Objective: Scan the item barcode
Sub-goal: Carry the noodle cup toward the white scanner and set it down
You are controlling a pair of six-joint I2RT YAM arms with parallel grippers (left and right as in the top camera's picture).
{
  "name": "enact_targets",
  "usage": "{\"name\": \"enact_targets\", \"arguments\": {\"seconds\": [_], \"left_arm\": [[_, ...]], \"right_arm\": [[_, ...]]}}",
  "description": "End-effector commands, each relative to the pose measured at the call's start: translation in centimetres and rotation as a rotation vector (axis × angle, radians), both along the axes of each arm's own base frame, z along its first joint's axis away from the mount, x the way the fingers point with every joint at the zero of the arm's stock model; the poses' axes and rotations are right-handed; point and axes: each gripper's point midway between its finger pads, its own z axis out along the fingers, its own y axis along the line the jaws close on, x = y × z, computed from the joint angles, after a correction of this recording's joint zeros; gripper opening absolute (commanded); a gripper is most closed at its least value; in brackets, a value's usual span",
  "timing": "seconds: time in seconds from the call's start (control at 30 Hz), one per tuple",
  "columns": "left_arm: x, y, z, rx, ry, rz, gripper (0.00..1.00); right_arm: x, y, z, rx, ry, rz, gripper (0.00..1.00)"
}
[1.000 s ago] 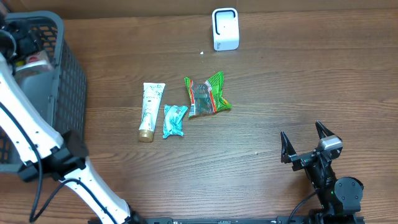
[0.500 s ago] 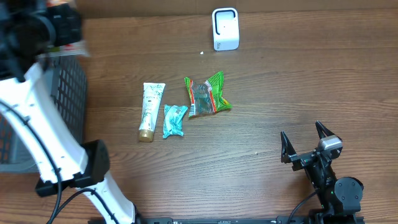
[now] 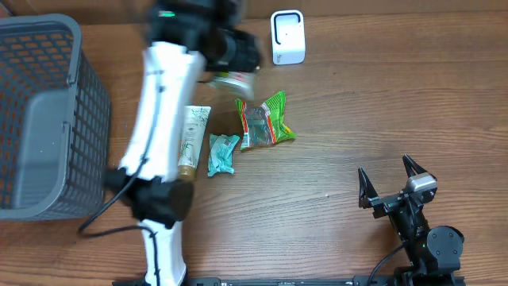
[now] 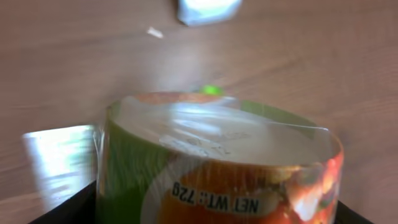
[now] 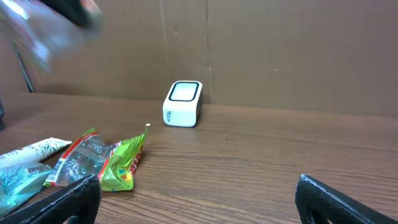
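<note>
The item is a green and orange cup (image 4: 217, 168) under a clear film lid, and its label reads upside down in the left wrist view. No barcode shows on the visible side. My left gripper (image 3: 236, 65) is shut on the cup (image 3: 230, 80) and holds it in the air, blurred, just left of the white scanner (image 3: 287, 36). The scanner (image 4: 205, 9) lies ahead at the top of the left wrist view. My right gripper (image 3: 390, 184) stands open and empty near the front right, and its dark fingertips (image 5: 68, 198) frame bare wood.
A grey basket (image 3: 48, 119) stands at the left edge. A cream tube (image 3: 193, 141), a teal packet (image 3: 222, 153) and a green snack bag (image 3: 266, 121) lie mid-table, below the held cup. The snack bag (image 5: 112, 163) lies left of my right gripper.
My left arm has swung out of the basket and far to the right with the cup, now close to the scanner. The right arm has not moved.
</note>
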Motion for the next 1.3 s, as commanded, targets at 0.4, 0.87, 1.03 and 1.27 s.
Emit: {"name": "enact_targets", "arguments": {"seconds": [0.4, 0.87, 1.03, 1.27], "left_arm": [[-4.1, -16.5, -16.6, -0.036, 0.328, -0.014, 0.68], [-5.3, -18.5, -20.7, -0.083, 0.452, 0.016, 0.99], [-5.7, -18.9, -20.4, -0.111, 0.476, 0.002, 1.00], [-5.1, -19.2, -18.5, -0.158, 0.449, -0.068, 1.00]], "right_arm": [[-0.1, 0.2, -0.1, 0.007, -0.005, 0.010, 1.00], [-0.1, 0.2, -0.1, 0.006, -0.005, 0.011, 1.00], [-0.1, 0.2, -0.1, 0.007, -0.005, 0.011, 1.00], [-0.1, 0.2, -0.1, 0.006, -0.005, 0.011, 1.00]]}}
